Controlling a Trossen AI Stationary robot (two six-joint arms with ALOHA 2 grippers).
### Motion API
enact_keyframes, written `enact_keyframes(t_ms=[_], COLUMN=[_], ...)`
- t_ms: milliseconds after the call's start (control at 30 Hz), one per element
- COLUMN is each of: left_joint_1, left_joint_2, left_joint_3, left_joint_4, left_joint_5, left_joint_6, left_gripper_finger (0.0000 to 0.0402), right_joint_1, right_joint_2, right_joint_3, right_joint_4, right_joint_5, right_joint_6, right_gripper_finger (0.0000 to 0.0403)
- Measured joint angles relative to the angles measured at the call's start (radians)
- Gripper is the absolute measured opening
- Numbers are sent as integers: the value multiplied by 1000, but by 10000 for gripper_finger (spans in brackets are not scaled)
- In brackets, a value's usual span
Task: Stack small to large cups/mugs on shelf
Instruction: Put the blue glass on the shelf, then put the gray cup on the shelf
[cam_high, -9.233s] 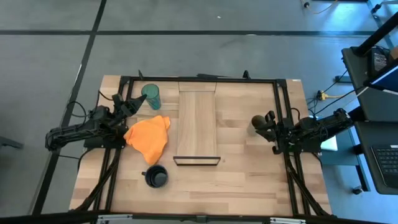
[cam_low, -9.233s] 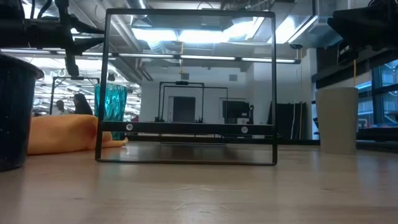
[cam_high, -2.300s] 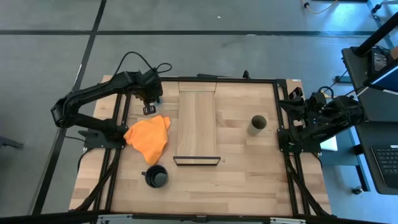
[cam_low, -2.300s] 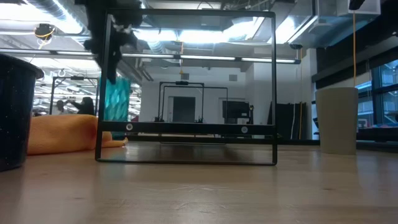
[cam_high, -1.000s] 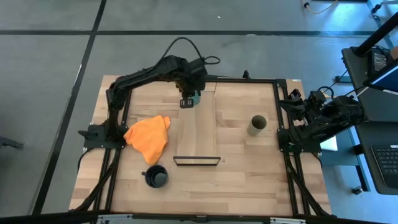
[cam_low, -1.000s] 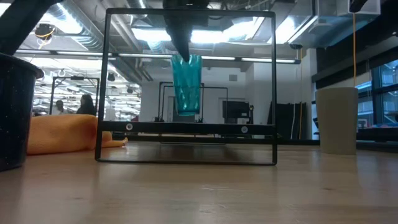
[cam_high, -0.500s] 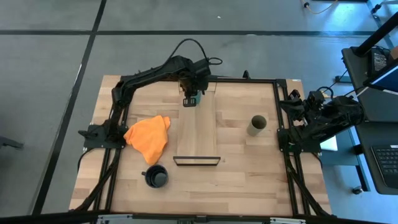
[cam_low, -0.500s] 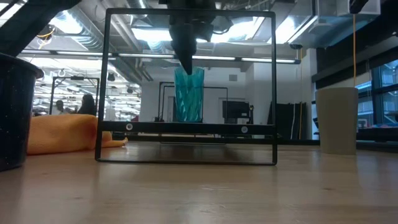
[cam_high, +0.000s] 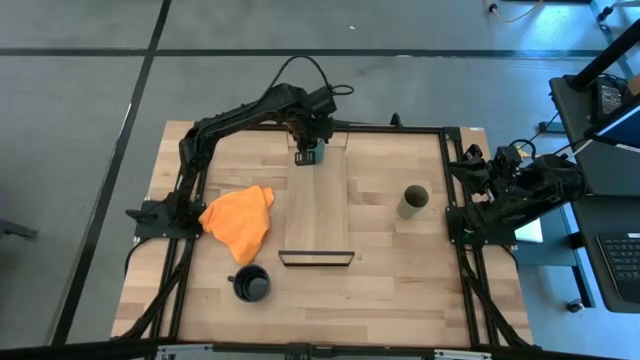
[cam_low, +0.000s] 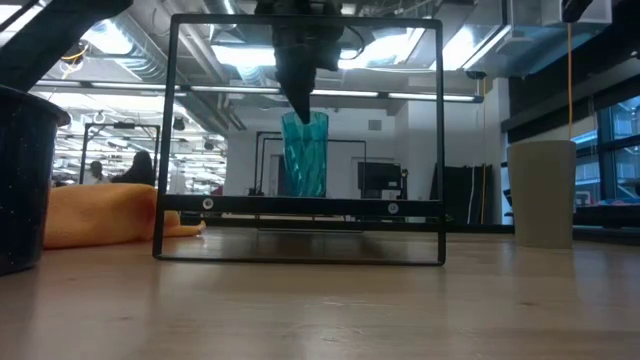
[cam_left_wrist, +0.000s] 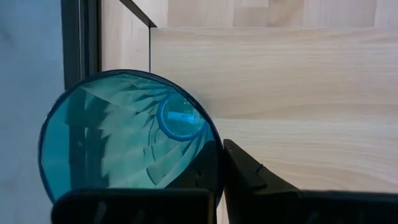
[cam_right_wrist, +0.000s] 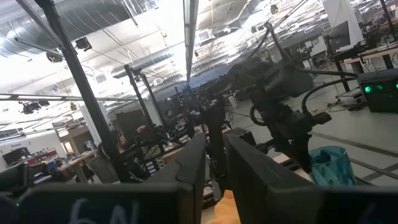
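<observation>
My left gripper (cam_high: 308, 150) is shut on the teal tumbler (cam_low: 304, 154) at the far end of the light-wood shelf (cam_high: 318, 205). The tumbler stands upright, and its base is level with the shelf's frame bar (cam_low: 300, 205). I cannot tell whether it rests on the plank. The olive cup (cam_high: 413, 200) stands on the table right of the shelf. The navy mug (cam_high: 250, 285) stands near the table's front, left of the shelf. My right gripper (cam_right_wrist: 216, 162) waits, raised at the table's right edge, with a narrow gap between its fingers. My left gripper holds the tumbler by its rim wall (cam_left_wrist: 217, 163), one finger inside the tumbler and one finger (cam_left_wrist: 249, 177) outside. The fingers come from above, pointing down. The tumbler hangs upright below them, over the middle of the shelf's far end.
An orange cloth (cam_high: 238, 220) lies on the table left of the shelf. The shelf's upright dark metal frame (cam_low: 306, 20) stands at its near end. A black frame (cam_high: 455, 190) runs round the tabletop.
My left gripper has gone right to the shelf's far end with the tumbler. The tumbler has stayed upright and been lifted, and its base is level with the shelf's frame bar. It has hardly moved in the last half second.
</observation>
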Motion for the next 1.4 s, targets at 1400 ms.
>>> enact_keyframes(t_ms=[1400], left_joint_1=[-145], left_joint_2=[-404], left_joint_3=[0], left_joint_4=[-17], left_joint_5=[107], left_joint_6=[-256], left_gripper_finger=[57], right_joint_1=[0], right_joint_2=[69], right_joint_3=[1], right_joint_4=[141], right_joint_5=[47], right_joint_6=[131], right_gripper_finger=[67])
